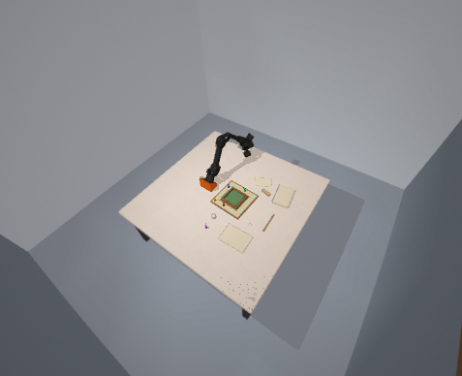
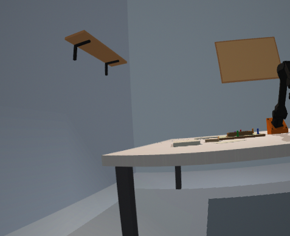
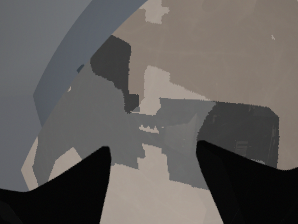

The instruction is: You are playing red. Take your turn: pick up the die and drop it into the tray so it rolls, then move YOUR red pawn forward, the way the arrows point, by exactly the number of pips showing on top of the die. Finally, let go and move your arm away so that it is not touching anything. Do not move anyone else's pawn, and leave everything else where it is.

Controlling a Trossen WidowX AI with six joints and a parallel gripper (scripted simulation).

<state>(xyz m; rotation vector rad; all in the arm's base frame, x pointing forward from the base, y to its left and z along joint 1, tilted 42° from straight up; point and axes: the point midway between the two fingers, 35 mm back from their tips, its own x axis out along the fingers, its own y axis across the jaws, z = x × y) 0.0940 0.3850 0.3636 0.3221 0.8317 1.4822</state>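
Observation:
The game board (image 1: 218, 194) (image 2: 255, 135) lies on the table near the arm's orange base (image 1: 206, 184) (image 2: 275, 126), with the green tray (image 1: 233, 197) in its middle. The red pawn (image 1: 223, 204) stands on the board's near-left edge. Blue (image 1: 229, 186) (image 2: 258, 131), green (image 1: 245, 189) (image 2: 238, 133) and yellow (image 1: 215, 199) pawns stand on other edges. The white die (image 1: 213, 216) lies on the table just off the board's front left. My gripper (image 1: 247, 152) (image 3: 154, 150) is open and empty, hanging in the air behind the board, far from die and pawns. The wrist view shows my gripper fingers, table, shadows and some floor beyond the table edge.
A purple pawn (image 1: 206, 226) stands on the table near the die. Three cream cards (image 1: 235, 237) (image 1: 284, 196) (image 1: 263, 181), a wooden stick (image 1: 268, 223) and a small wooden block (image 1: 265, 192) lie around the board. A wall shelf (image 2: 95, 48) and a cork panel (image 2: 247, 59) hang behind.

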